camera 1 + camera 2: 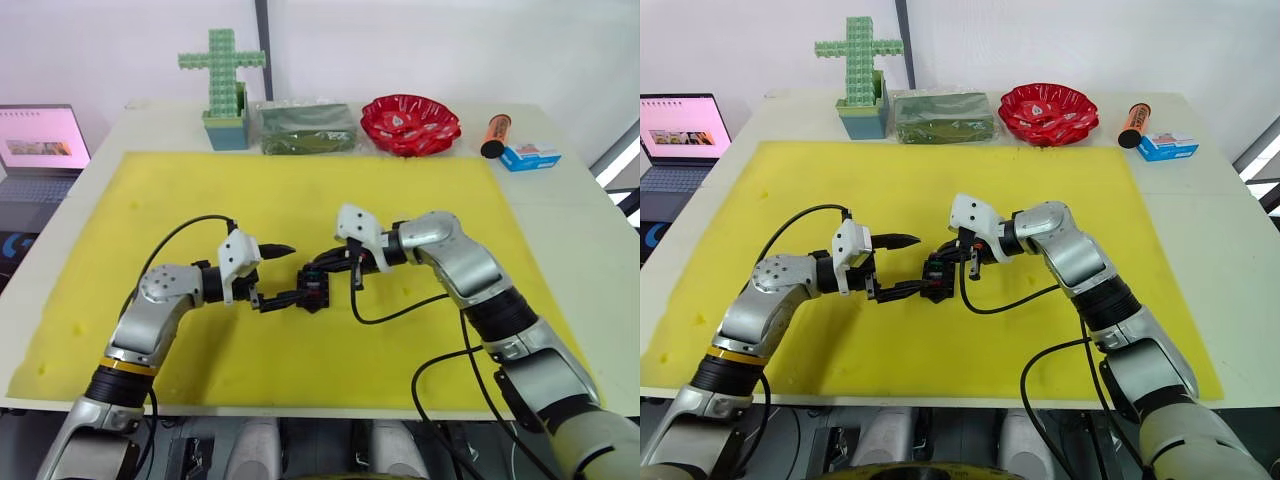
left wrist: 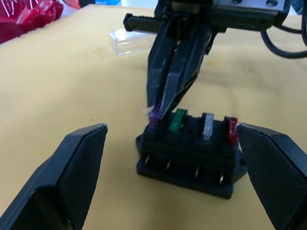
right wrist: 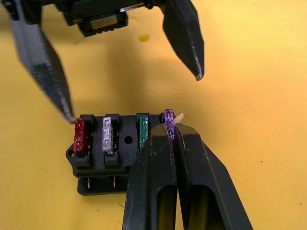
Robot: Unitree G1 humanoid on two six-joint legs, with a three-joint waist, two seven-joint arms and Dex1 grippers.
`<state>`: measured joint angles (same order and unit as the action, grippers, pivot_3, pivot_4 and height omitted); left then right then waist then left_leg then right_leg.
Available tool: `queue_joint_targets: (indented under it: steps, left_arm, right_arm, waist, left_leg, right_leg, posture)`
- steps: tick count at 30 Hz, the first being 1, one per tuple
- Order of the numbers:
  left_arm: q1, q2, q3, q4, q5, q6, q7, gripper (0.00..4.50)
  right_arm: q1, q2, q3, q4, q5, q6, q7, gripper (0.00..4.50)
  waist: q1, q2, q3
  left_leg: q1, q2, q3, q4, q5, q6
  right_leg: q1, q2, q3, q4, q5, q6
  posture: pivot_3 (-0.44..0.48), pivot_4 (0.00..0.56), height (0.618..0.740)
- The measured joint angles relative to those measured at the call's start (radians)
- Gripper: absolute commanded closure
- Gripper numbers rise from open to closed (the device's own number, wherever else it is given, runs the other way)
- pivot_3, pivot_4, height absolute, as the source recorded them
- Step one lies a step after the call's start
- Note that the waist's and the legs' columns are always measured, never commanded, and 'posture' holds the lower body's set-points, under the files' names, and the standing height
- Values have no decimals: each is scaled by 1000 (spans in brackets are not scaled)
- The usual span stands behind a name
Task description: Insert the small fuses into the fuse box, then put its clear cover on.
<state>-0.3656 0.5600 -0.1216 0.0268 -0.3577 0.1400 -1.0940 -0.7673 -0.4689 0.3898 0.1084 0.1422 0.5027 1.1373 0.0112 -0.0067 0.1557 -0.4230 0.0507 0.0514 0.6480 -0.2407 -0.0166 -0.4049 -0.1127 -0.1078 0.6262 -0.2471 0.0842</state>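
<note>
The fuse box (image 3: 112,155) is seen lying on the yellow mat (image 1: 400,200), near the middle of the tabletop (image 1: 590,260). Four small fuses are seen in a row in its top slots. The red fuse (image 3: 79,136), the grey fuse (image 3: 107,135) and the green fuse (image 3: 143,132) are already pushed in. The purple fuse (image 3: 169,122) is at the last slot at the end of the row, and it is pinched by the right pincer (image 3: 173,136), whose two fingers are squeezed almost together on it. It is sitting a bit higher than the others, so it is probably not pushed all the way down yet.

The left pincer (image 2: 172,158) is spread wide, with one finger on each side of the box. One finger is just beside the red fuse's end; whether the box is touched cannot be told.

The clear cover (image 2: 128,40) is left lying on the mat, a little way to the right of the box. It has not been put on yet.

So most of the job looks done. What is left is judged to be pressing the purple fuse down, then picking up the cover and fitting it on the box.
</note>
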Motion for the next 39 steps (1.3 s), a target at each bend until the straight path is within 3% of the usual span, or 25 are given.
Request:
queue_joint_targets:
  steps: [17, 23, 39]
  left_arm:
    - [-127, -22, 7, 169, -1, -23, -144, 0]
    - [-131, -24, 7, 177, 2, -23, -152, 0]
    - [-141, -32, 7, 190, 22, -40, -165, 0]
  right_arm:
    - [-31, 8, 3, 52, -7, -9, 40, 4492]
    - [-31, 8, 7, 59, -17, -24, 46, 2793]
    - [-31, 6, 4, 52, 19, 16, 100, 2793]
  waist:
    - [-1, 0, 0]
    - [-1, 0, 0]
    - [-1, 0, 0]
  left_leg:
    - [0, 0, 0, 0, 0, 0]
    - [0, 0, 0, 0, 0, 0]
    - [0, 0, 0, 0, 0, 0]
  right_leg:
    - [0, 0, 0, 1, 0, 0]
    - [0, 0, 0, 1, 0, 0]
    - [0, 0, 0, 2, 0, 0]
  posture:
    - [0, 150, 740]
    - [0, 150, 740]
    - [0, 150, 740]
